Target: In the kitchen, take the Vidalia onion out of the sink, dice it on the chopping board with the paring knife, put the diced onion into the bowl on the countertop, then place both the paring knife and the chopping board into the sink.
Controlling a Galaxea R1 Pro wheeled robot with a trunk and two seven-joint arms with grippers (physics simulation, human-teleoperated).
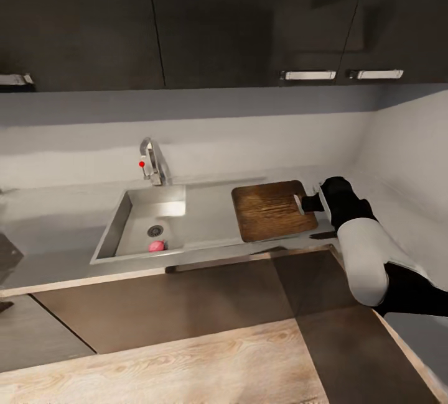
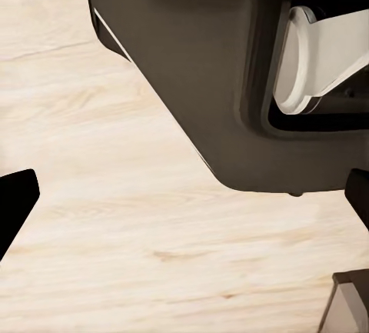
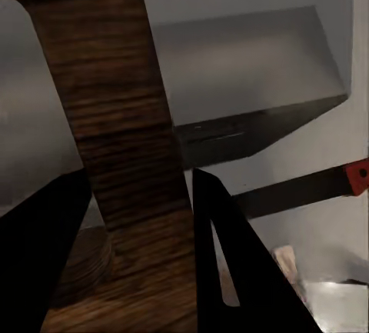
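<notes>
– Beside the sink [image 1: 127,220], above the grey surface [image 1: 56,248], what is that brown thing?
– It is the chopping board [image 1: 270,211]. It is held up above the flat steel part next to the basin. Its long side runs left to right along the wall. The end with the slot handle points to the right, toward the robot's right arm.
– Is there any writing on it?
– No, I see wood grain and no words. I cannot read a label anywhere. The tap [image 1: 151,165] has a small red dot.
– What is the right tool [image 3: 137,175] doing?
– It is at the handle end of the board. In the right wrist view, the thin wooden bar by the slot runs up between its two black fingers [image 3: 231,264]. They press on it from both sides, so the tool is clamped on the board.
– And the left tool [image 2: 188,194]?
– Its two dark tips sit far apart at the edges of the left wrist view. It holds nothing. Under it is the pale wood floor [image 2: 131,256] and the robot's dark body.
– What is the little pink thing?
– That is the onion [image 1: 157,245]. It sits in the basin, just beside the round drain [image 1: 155,230].
– Anything else near the board?
– A thin dark thing with a red end [image 3: 307,187] lies just past it. I cannot tell what it is.
</notes>
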